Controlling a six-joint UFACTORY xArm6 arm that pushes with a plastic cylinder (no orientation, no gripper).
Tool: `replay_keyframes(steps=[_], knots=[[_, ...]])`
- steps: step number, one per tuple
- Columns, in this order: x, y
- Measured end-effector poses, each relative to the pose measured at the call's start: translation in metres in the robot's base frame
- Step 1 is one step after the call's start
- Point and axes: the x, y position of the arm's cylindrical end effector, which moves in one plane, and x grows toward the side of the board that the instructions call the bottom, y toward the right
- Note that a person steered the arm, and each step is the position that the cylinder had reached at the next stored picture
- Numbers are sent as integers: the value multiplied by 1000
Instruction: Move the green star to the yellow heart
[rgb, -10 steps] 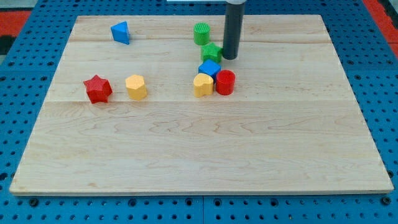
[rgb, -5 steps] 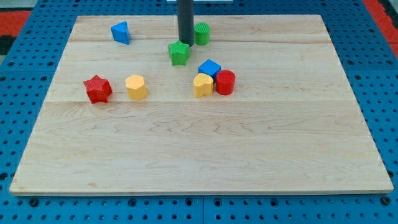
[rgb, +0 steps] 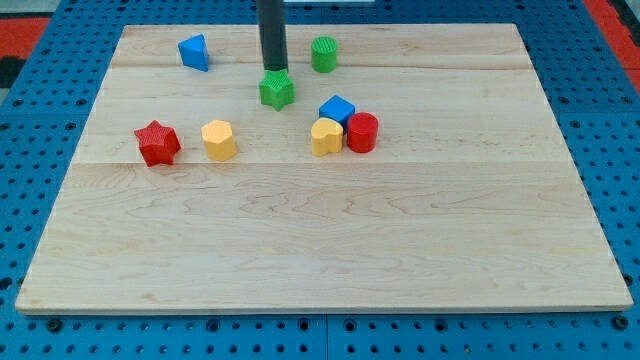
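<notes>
Tip behind the green star

The tip (rgb: 272, 72) touches the green star (rgb: 277, 90) on its far-edge side; the yellow heart (rgb: 326, 136) sits apart; the end effector shows.

Green star (rgb: 277, 91): small, bright green, ridged sides, flat top, lying flat on the wooden board. Sits in the far half, a little left of centre. My tip (rgb: 272, 72) stands just at its far edge, touching or nearly so; cannot tell which.

Yellow heart (rgb: 326, 136): small, yellow, lobed outline, lying flat, upright. Sits near mid-board, nearer and to the right of the green star, clearly apart from it. Packed in a tight cluster: its right side meets a red block, its far-right edge meets a blue one. The heart's left side is open, facing bare wood.
</notes>
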Motion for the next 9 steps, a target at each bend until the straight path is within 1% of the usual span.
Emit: replay_keyframes(steps=[1, 3, 5, 6, 7, 9], knots=[[8, -19], [10, 3], [14, 4], [20, 6], [36, 6], [43, 9]])
